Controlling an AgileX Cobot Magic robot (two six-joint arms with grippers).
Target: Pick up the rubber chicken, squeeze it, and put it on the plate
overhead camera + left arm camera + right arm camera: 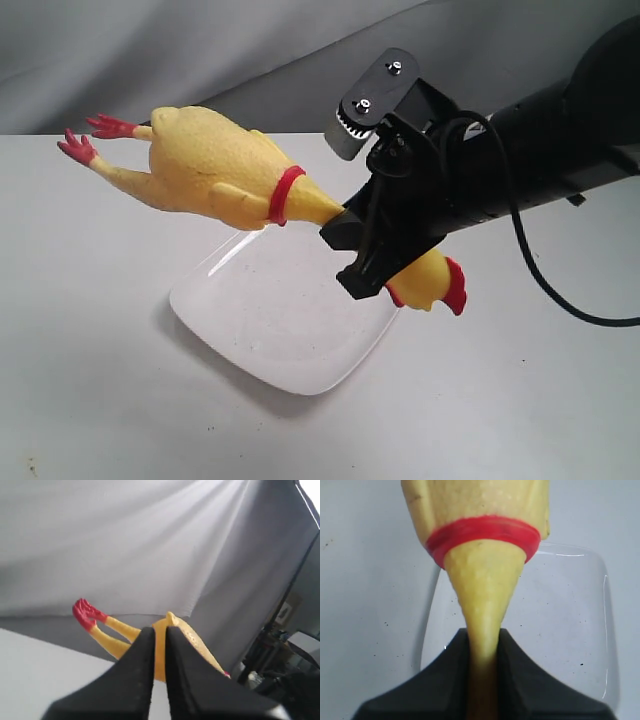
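The rubber chicken [215, 165] hangs level in the air above the white plate [280, 320], its red feet pointing left and its red-combed head [435, 280] poking out below the gripper. My right gripper [350, 250] is shut on its thin neck, just past the red collar band. In the right wrist view that gripper [484, 650] pinches the neck of the chicken [480, 580], with the plate [560, 620] underneath. The left gripper [160, 631] holds nothing, its fingers nearly together. It does not touch the chicken [192, 640], which shows farther off, beyond the fingers.
A pale grey tabletop [90, 400] carries the plate, and a grey cloth backdrop [200, 50] hangs behind. A black cable [530, 270] loops off the right arm. The left arm does not appear in the exterior view.
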